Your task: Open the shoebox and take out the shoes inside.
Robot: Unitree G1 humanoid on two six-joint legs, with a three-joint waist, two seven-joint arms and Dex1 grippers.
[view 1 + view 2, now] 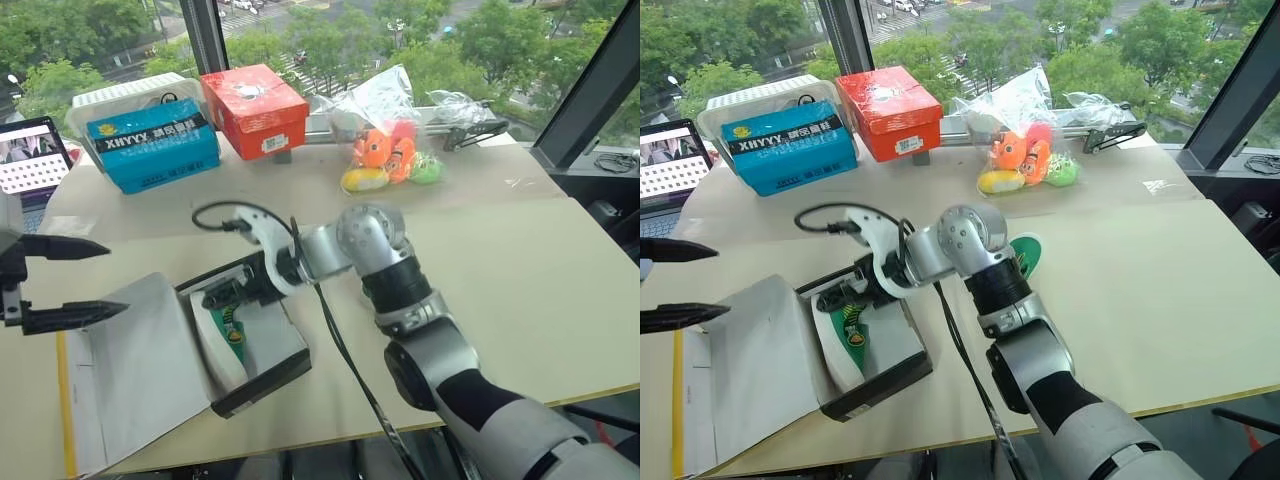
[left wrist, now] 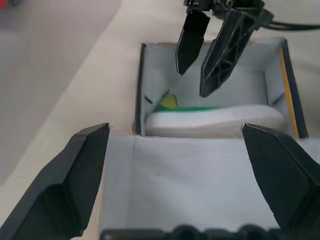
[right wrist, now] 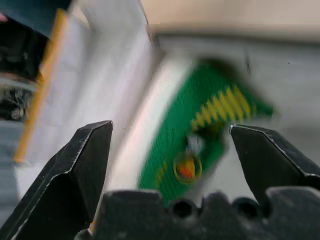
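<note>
At the near left corner of the beige table (image 1: 520, 270) I have the black-sided cardboard shoebox with white lining (image 1: 262, 380) standing open, its lid (image 1: 130, 375) folded back flat towards my left, so I count the opening step as done. Inside the box lies one small green children's shoe with a white sole and yellow marks (image 1: 228, 330), resting on its side against the lining. In the right eye view I see a green, white-edged shape (image 1: 1026, 254) on the table just behind my right arm; I take it for the second shoe, already out, though the arm hides most of it. My right gripper (image 1: 222, 297) hangs over the open box directly above the remaining shoe, its two black fingers spread wide and holding nothing. My left gripper (image 1: 62, 282) hovers beside the folded lid, fingers also spread apart and empty. As I judge it, what is left is to close on the shoe in the box and lift it out onto the table
</note>
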